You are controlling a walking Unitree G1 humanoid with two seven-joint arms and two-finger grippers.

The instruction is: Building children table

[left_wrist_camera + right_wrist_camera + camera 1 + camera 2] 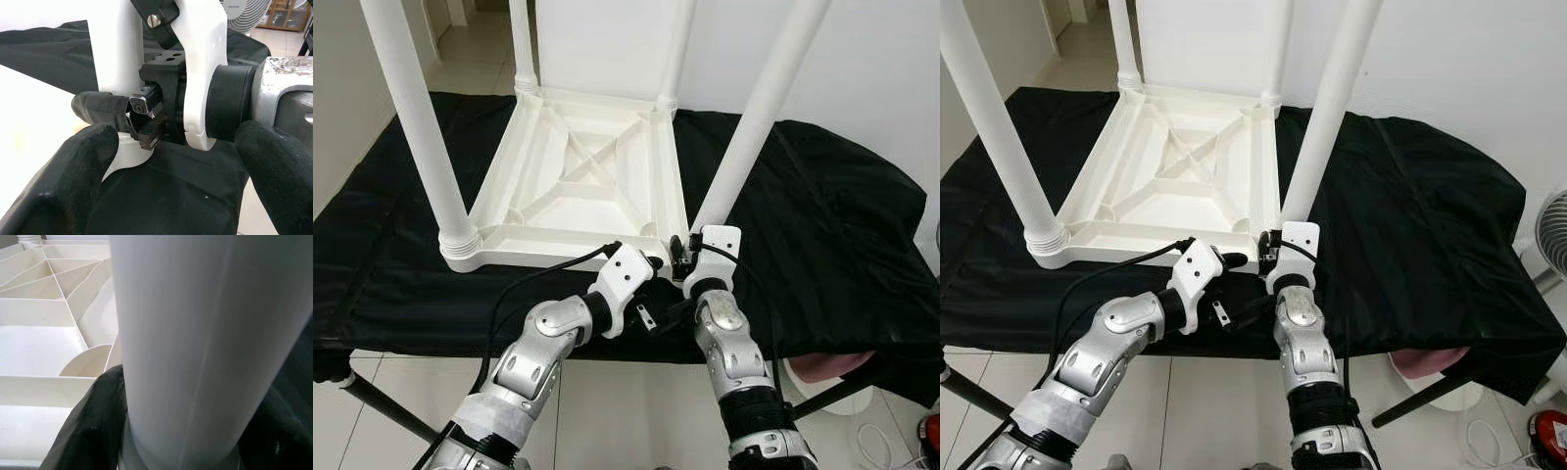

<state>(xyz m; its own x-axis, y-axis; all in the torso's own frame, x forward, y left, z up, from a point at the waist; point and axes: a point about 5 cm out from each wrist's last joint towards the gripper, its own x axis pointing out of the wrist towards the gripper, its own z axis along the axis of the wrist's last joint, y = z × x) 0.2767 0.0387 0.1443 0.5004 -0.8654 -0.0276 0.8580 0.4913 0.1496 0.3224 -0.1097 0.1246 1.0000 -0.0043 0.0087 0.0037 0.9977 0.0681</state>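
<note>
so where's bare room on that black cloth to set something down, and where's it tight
The widest bare stretch of black cloth lies to the robot's right of the upturned white table. A narrower strip runs left of it, beside the near-left leg. It is crowded at the near-right leg, where the right gripper clamps its base and the left gripper sits alongside.

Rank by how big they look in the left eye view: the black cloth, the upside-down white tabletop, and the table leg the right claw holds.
1. Black cloth, largest.
2. White tabletop.
3. Table leg in the right claw, smallest, though its top is cut off.
</note>
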